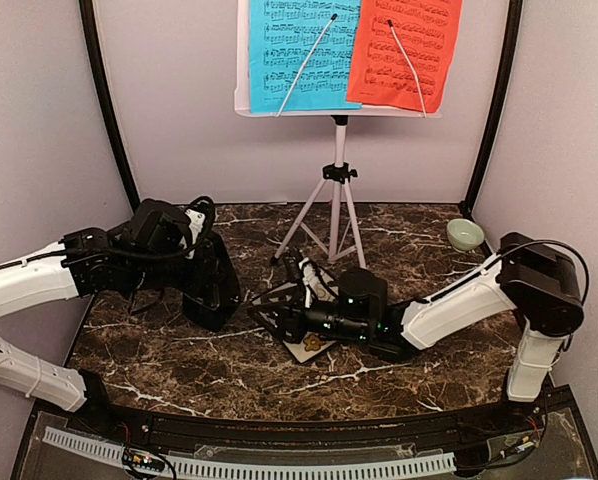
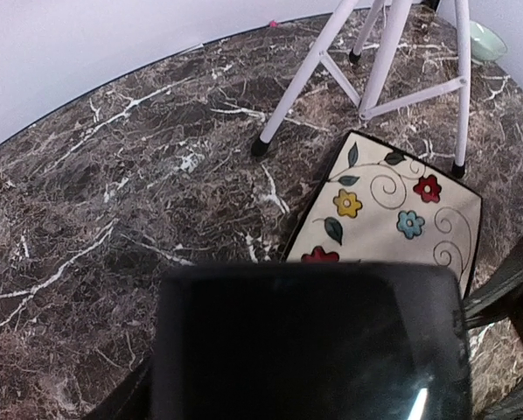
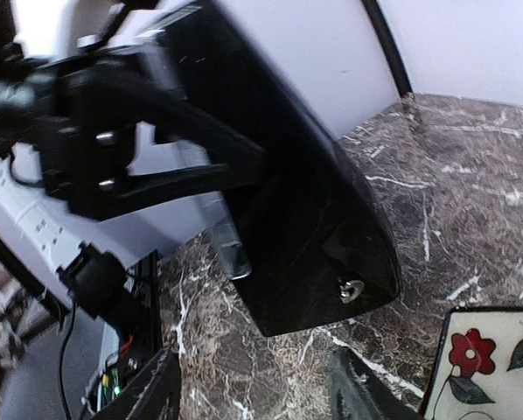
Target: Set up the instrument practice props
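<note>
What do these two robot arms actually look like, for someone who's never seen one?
The left arm and right arm are smooth white tubes joined by chunky black housings, with black cables looping outside. The left gripper and right gripper are black with two fingers each. Tiny green lights glow near the right wrist.

I see a black metronome (image 1: 211, 285), a blue sheet (image 1: 299, 55) left, a red sheet (image 1: 407, 50) right. My table (image 1: 179, 355) is white-veined brown marble.
</note>
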You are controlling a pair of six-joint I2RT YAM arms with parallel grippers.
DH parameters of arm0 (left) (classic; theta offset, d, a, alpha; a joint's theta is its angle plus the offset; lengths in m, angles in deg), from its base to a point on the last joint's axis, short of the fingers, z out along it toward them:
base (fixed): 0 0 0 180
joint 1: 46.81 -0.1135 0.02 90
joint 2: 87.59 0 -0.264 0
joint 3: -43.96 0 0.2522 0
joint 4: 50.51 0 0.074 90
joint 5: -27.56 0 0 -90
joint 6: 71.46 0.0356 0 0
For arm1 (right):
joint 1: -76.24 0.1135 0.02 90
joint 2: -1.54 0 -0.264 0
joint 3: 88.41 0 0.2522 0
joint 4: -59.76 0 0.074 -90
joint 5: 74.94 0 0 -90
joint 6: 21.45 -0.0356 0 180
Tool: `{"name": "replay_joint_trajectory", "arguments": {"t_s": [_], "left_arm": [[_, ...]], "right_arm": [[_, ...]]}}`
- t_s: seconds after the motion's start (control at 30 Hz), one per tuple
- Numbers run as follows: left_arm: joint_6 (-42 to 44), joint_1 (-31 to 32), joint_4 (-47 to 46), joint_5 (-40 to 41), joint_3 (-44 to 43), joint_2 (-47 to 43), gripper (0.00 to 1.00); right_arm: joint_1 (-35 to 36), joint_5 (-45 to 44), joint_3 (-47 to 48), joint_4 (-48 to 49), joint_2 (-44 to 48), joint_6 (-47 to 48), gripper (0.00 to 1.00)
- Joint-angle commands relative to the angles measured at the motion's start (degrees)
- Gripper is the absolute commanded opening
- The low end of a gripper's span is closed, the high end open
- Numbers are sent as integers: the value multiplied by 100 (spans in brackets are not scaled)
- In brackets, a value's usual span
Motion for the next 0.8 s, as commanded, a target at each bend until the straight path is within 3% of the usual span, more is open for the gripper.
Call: {"name": "replay_joint_trajectory", "arguments": {"t_s": [0.0, 0.07, 0.1, 0.53, 0.77], "left_arm": [[-24, -72, -497, -636, 80, -371, 3], [17, -65, -636, -979, 281, -437, 3], [40, -64, -706, -1131, 400, -477, 3], [642, 425, -1589, -2199, 1247, -383, 7], [1081, 540, -2507, -2501, 1704, -420, 16]], "right_arm": [[139, 355, -444, -204, 744, 532, 73], [122, 392, -596, -398, 979, 557, 97], [93, 437, -633, -541, 1089, 562, 99], [-495, 681, -530, -1732, 2060, 624, 100], [-639, 829, -68, -2331, 2132, 690, 100]]}}
